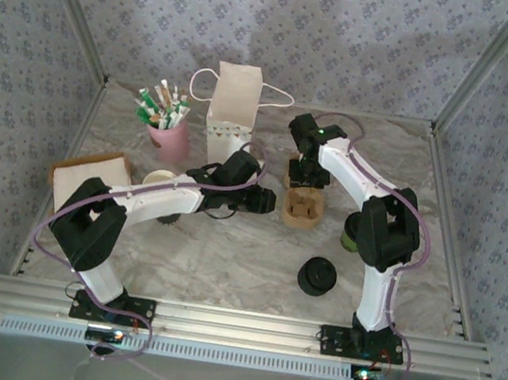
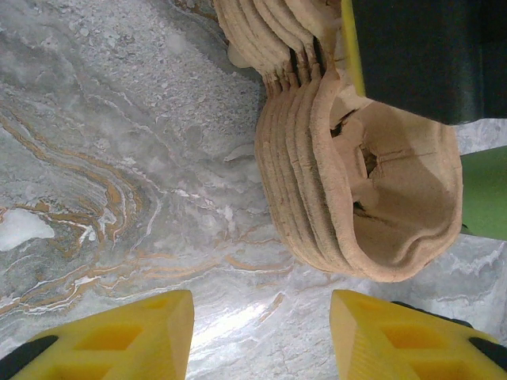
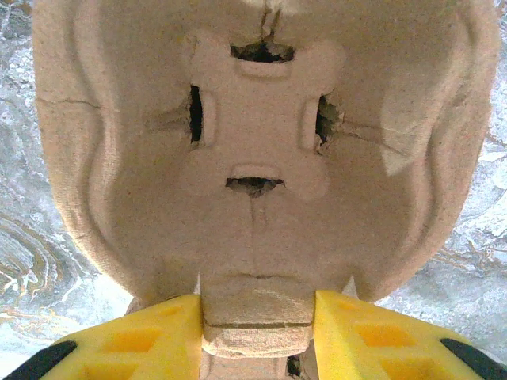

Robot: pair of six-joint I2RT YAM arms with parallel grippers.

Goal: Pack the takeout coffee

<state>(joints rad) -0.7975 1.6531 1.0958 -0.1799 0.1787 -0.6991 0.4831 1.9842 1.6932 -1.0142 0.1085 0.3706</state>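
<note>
The right tool has its two yellow fingers on each side of a little flap at the edge of the top carrier. Both fingers touch the flap, so the tool is pinching it. The top carrier is brown and bumpy, like egg-box paper, with small holes in the middle.

From above, the right tool is over the far side of the stack of cup carriers, in the middle of the worktop.

The left tool has its yellow fingers spread apart. Only the marble top shows between them. It holds nothing. The stack of cup carriers is just past its fingers, lying on the marble. From above, the left tool sits just left of the stack.

The paper cup stands on the left part of the worktop, right next to the left arm. It is open on top and cream inside. The arm hides its lower part. It is well apart from both tools.

A white paper bag with handles stands at the back. A pink cup full of little packets is left of it. A pile of black lids sits near the front. A stack of dark cups peeks out from behind the right arm. A flat box is at the left edge.
</note>
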